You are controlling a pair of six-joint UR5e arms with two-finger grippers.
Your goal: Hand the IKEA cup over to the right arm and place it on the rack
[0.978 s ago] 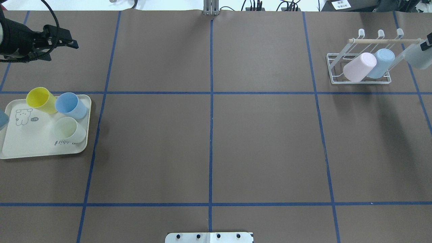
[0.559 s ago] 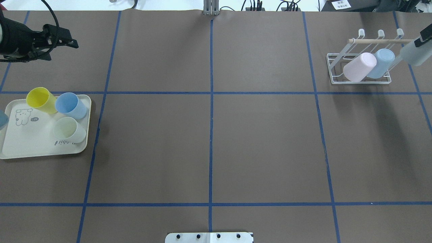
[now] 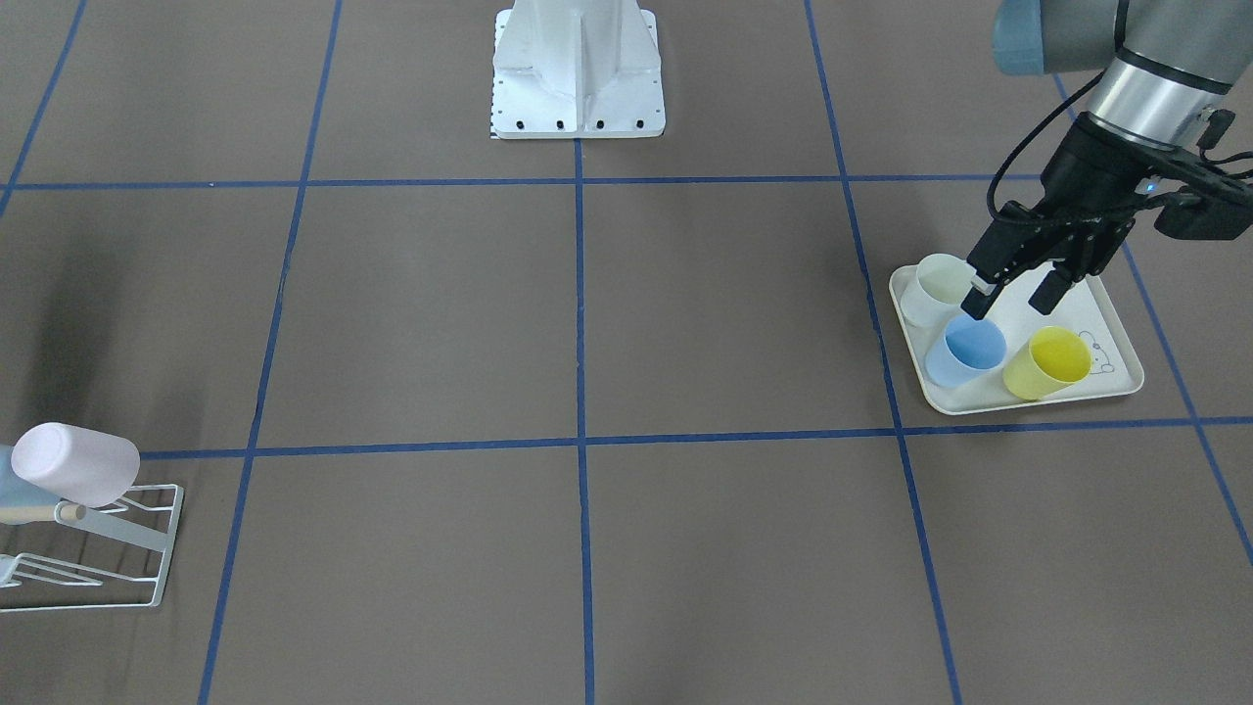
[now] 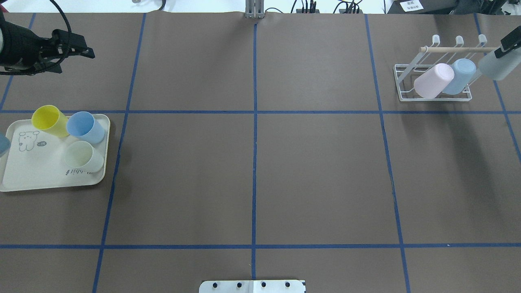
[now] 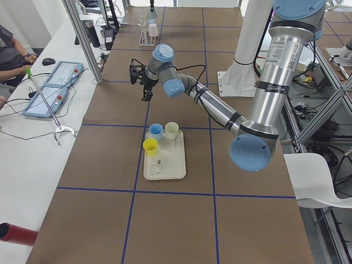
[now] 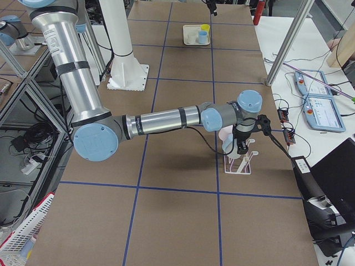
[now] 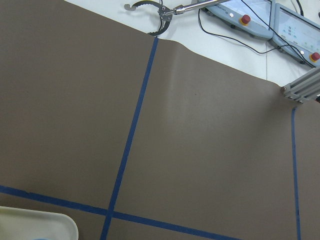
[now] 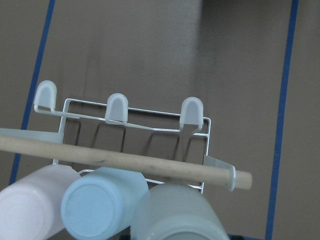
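My right gripper (image 4: 506, 49) is shut on a pale grey IKEA cup (image 4: 497, 66) and holds it in the air at the right end of the white wire rack (image 4: 407, 87), close to the wooden rod (image 8: 125, 161). In the right wrist view this cup (image 8: 175, 215) sits just below the rod, beside a blue cup (image 8: 100, 207) and a pink cup (image 8: 35, 200) that lean on the rack. My left gripper (image 3: 1013, 294) hangs open and empty above the cream tray (image 3: 1116, 377).
The tray (image 4: 24, 179) at the left holds a yellow cup (image 4: 49, 120), a blue cup (image 4: 84, 127) and a whitish cup (image 4: 83, 156). Blue tape lines divide the brown table. A person sits at a side desk with control tablets (image 5: 55, 82).
The right gripper and its grey cup have shifted a little toward the far edge and toward the rack's rod end. The left arm has not moved.
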